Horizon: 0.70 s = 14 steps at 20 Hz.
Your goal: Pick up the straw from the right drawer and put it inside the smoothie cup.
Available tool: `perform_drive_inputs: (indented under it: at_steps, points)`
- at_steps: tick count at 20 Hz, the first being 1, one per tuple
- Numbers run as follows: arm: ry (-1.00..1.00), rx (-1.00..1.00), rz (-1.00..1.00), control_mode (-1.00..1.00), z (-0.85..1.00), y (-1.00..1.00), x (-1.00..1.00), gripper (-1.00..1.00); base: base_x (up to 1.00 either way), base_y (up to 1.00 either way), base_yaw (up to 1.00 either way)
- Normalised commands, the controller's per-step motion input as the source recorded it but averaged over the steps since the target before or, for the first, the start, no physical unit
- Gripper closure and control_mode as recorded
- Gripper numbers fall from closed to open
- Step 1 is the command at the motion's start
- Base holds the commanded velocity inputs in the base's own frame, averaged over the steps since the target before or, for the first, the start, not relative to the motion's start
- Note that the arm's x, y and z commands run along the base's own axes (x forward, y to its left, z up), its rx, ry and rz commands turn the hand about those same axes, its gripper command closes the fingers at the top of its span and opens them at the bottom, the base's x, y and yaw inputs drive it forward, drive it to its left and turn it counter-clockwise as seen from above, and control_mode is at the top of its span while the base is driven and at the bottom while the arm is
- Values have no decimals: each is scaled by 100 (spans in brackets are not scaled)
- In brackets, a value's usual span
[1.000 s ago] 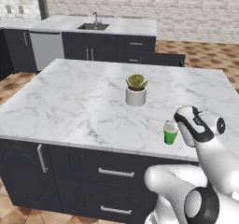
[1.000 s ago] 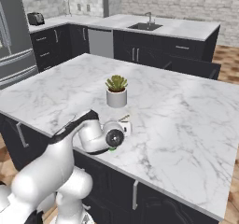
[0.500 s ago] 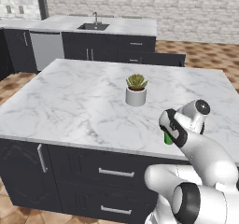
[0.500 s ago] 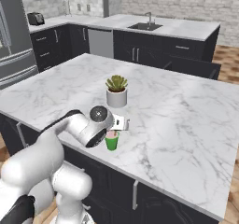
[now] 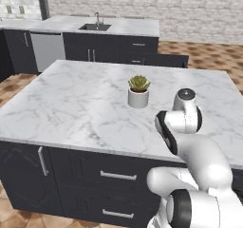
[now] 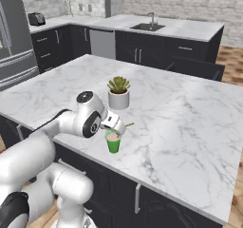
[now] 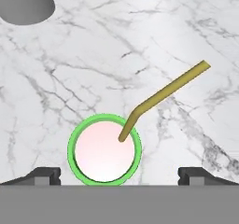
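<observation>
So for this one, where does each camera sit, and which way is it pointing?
Left base view: behind the arm's left, facing the island; arm lower right.
Right base view: behind its right, same island, smoothie cup; arm lower left.
Hand view: straight down on cup and straw; open pincer tips.
Both base views share the potted plant.

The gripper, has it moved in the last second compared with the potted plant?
Yes. In the right base view the gripper has risen above the smoothie cup, closer to the potted plant.
</observation>
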Motion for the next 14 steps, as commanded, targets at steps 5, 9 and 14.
perform_drive_inputs:
  at_steps: [5, 9, 14]
  points:
    - [13, 0, -31, -100, 17, 0, -32, -100, 0, 0, 0]
    - [5, 0, -26, -100, 32, 0, -33, -100, 0, 0, 0]
    - [-4, 0, -22, -100, 70, 3, -83, -100, 0, 0, 0]
